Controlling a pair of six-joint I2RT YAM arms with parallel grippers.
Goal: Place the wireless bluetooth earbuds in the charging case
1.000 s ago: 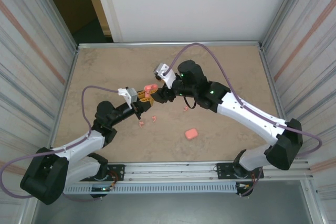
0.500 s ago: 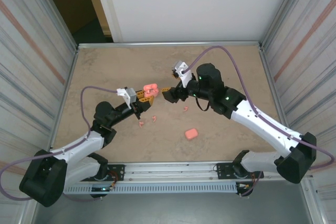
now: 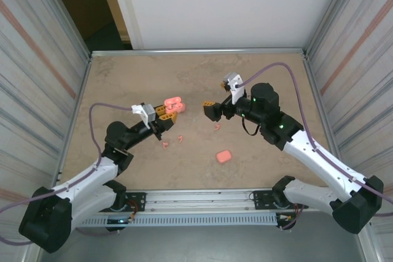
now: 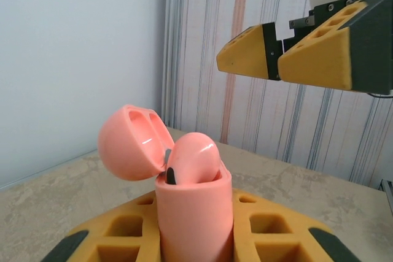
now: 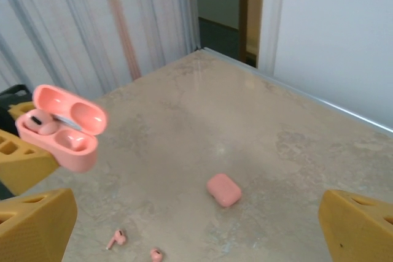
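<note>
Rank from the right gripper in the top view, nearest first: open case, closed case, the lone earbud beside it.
From the right gripper:
1. lone earbud, just below it in the picture.
2. open case, to its left, in the left gripper.
3. closed case, lower still, slightly right.

My table [image 3: 123, 78] is mottled tan stone with a metal rim [image 3: 196, 51]. Ribbed panels [image 3: 37, 59] flank me; ahead stands a white wall [image 3: 215, 4] beside a dark doorway [image 3: 80, 4].
</note>
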